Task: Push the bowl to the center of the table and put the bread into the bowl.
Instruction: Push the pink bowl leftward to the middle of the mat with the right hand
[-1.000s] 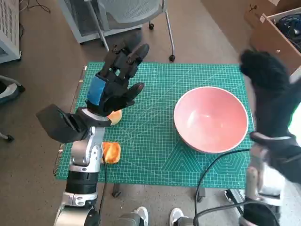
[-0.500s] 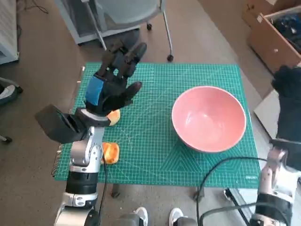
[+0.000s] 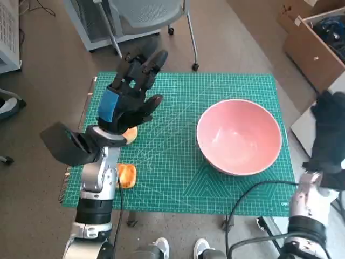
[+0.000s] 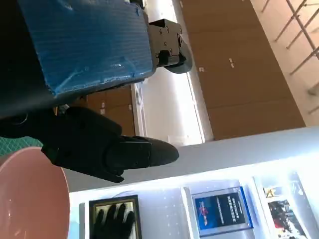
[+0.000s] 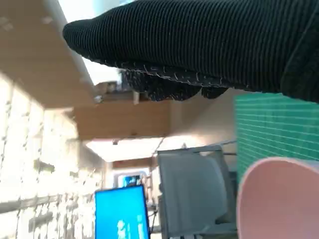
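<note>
Now left hand point(image 3: 128, 91) raised, fingers spread, empty; right hand point(image 3: 330, 132) grip unclear.

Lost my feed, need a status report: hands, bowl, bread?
Left hand open above mat. Right hand off the table's right edge, holding nothing. Bowl right of center, empty. Bread near left forearm, untouched.

A small table carries a green cutting mat point(image 3: 178, 162) that covers nearly all of its top. Three things lie directly on the mat. The pink bowl point(image 3: 239, 135) rests upright, between the two hands and nearer the right hand point(image 3: 330, 132). One bread roll point(image 3: 129, 134) lies partly under the left hand point(image 3: 126, 100). A second bread roll point(image 3: 126, 175) lies just beside the left forearm, near the mat edge.
</note>
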Available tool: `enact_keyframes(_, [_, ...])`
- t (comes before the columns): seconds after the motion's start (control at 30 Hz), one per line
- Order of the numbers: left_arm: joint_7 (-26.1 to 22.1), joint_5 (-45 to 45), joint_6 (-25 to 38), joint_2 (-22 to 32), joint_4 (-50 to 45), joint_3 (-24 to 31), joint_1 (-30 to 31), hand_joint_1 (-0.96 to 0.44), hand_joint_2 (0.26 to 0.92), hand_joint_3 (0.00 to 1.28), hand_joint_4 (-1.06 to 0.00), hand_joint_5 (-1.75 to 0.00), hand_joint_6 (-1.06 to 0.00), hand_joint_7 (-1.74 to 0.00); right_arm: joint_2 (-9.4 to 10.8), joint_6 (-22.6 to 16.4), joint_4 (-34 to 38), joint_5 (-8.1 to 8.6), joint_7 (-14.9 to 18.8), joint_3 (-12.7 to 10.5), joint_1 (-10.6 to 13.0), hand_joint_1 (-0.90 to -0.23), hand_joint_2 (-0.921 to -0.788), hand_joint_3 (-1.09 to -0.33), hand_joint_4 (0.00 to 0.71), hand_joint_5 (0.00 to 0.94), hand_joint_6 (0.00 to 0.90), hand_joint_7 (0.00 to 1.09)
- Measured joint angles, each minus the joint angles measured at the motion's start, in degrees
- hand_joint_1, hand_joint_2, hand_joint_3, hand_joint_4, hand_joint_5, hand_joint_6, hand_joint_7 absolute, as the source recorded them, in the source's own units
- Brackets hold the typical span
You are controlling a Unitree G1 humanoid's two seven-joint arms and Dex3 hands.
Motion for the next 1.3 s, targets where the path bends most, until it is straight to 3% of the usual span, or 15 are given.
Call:
enact_keyframes(0.17, [0.53,0.0,1.16,0.45,-2.29,0.01,0.94,-0.49,0.9,0.39,0.0,-0.33,0.0,-0.55,2.0,0.75,5.46,1.54,1.87,-0.04,-1.64,-0.453,-0.921,-0.591,0.284,0.002,0.235,0.37])
enact_keyframes(0.53, [2.44,-0.02,4.28,1.78,-7.77,0.43,3.13,-0.49,0.817,0.56,0.0,-0.35,0.0,-0.59,4.68,1.57,14.62,1.67,6.67,0.27,-5.81,-0.441,-0.921,-0.644,0.219,0.0,0.16,0.35])
enact_keyframes(0.8, [3.93,-0.02,6.39,2.58,-11.55,0.77,5.45,-0.48,0.772,0.65,0.0,-0.37,0.0,-0.59,6.89,3.4,17.81,1.81,8.05,0.16,-8.34,-0.466,-0.921,-0.636,0.222,0.007,0.185,0.37])
enact_keyframes(1.03, [5.22,-0.02,6.82,3.18,-13.39,1.21,6.99,-0.49,0.763,0.67,0.0,-0.38,0.0,-0.6,8.66,5.22,18.63,1.71,7.73,0.23,-10.23,-0.473,-0.921,-0.633,0.238,0.013,0.192,0.38])
enact_keyframes(1.3, [6.56,0.08,6.8,3.41,-14.61,2.13,8.56,-0.5,0.803,0.57,0.0,-0.39,0.0,-0.56,10.73,6.79,18.65,1.53,7.62,0.87,-12.83,-0.465,-0.921,-0.64,0.253,0.01,0.169,0.43])
